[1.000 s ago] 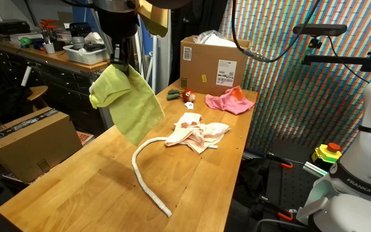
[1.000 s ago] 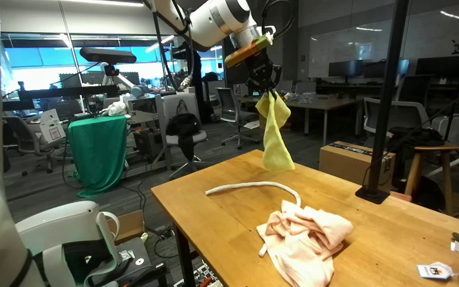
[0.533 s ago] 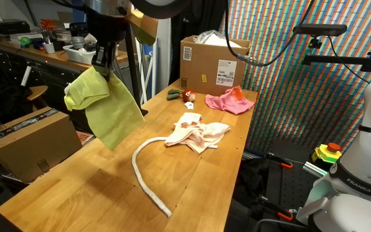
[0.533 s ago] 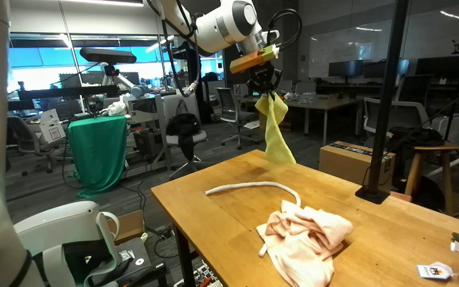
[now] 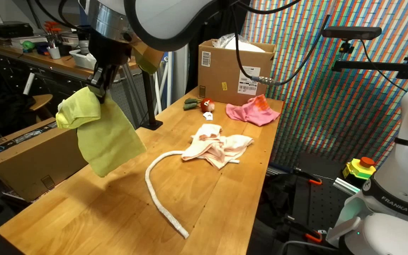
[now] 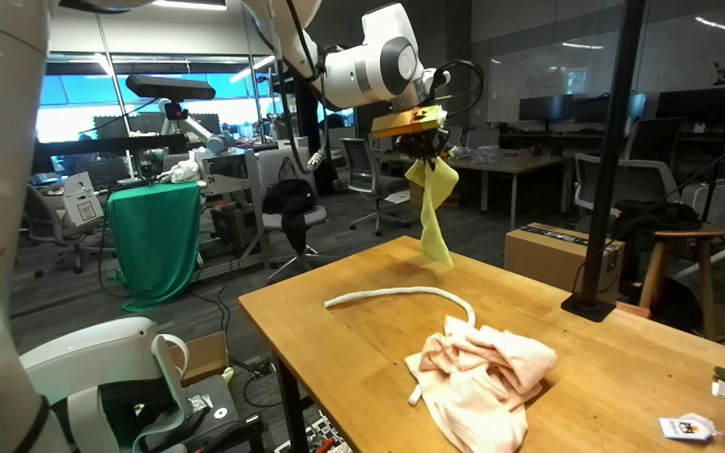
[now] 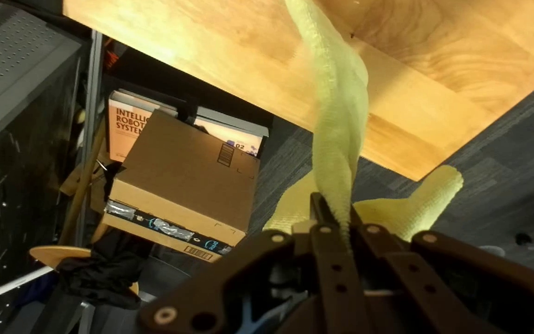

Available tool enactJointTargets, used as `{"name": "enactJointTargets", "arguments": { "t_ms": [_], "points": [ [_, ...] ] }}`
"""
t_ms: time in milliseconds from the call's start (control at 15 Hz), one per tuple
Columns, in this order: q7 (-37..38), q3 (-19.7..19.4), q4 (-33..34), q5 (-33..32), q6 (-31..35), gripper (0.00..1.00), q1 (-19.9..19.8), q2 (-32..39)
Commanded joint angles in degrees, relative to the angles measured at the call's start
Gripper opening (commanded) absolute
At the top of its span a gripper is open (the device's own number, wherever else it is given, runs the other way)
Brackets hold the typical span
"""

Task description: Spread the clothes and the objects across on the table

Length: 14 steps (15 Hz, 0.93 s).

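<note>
Gripper (image 7: 336,211): clamped on a bunched fold of the yellow-green cloth (image 5: 106,141); letting go here would likely drop it crumpled, not spread.
Yellow-green cloth: dangling doubled over in the air, crossing the edge of the wooden table (image 7: 193,37) in the wrist view; released too far out, it could slide to the floor (image 7: 290,153).
White rope (image 5: 148,179): curved near the hanging hem, one stretch under the peach cloth (image 5: 216,145); a low sweep might drag both.
Pink cloth (image 5: 253,110): bunched near the tagged red plush (image 5: 207,105), well apart from the gripper.

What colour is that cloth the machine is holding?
The cloth is yellow-green, clearest in an exterior view.
</note>
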Motion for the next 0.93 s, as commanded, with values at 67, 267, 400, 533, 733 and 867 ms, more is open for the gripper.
{"name": "enactJointTargets", "arguments": {
  "t_ms": [67,267,400,533,733,867],
  "points": [
    [0.70,0.76,0.47,4.79,7.25,0.02,-0.85,2.80],
    [2.70,0.19,0.63,5.68,10.89,0.02,-0.28,4.65],
    [4.12,0.06,0.82,6.18,12.96,0.02,0.01,5.91],
    [4.94,0.29,0.91,6.97,14.90,0.02,0.02,7.07],
    [4.20,2.26,0.35,10.50,17.58,0.02,-1.03,8.17],
    [4.00,3.50,0.18,13.12,18.94,0.02,-1.57,8.78]
  ]
}}
